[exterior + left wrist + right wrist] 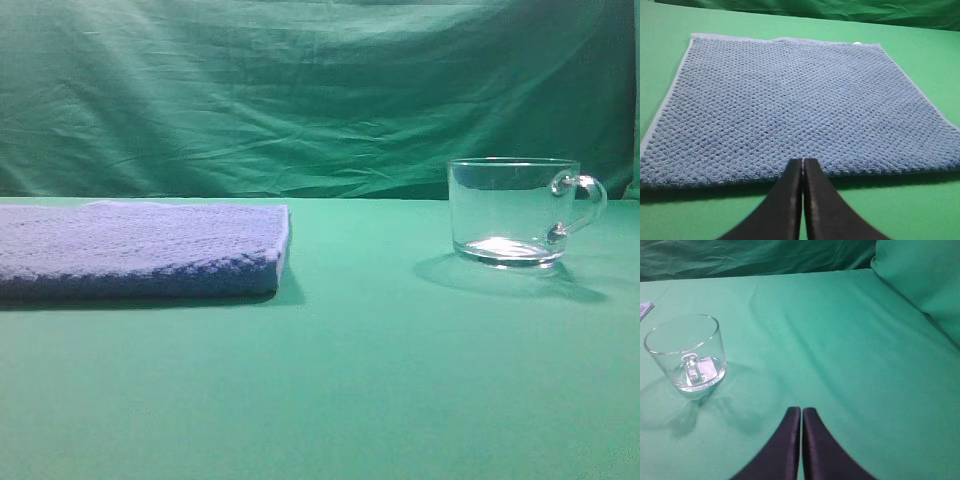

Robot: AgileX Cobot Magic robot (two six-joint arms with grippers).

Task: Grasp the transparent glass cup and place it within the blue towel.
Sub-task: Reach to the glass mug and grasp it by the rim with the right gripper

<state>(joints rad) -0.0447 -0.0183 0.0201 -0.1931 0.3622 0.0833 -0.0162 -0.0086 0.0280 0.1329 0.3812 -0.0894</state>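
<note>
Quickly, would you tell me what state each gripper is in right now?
Left gripper: closed, holding nothing, by the blue towel.
Right gripper: closed, empty, apart from the transparent glass cup.

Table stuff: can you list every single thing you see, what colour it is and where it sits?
glass cup: one, clear, upright on the right of the table, handle pointing right, empty
blue towel: one, blue-lavender, folded flat on the left, apart from the cup
table cloth: one, green, covering the table
backdrop: one, green wrinkled cloth behind
left gripper: one, black, shut, near the towel's edge
right gripper: one, black, shut, short of the cup
</note>
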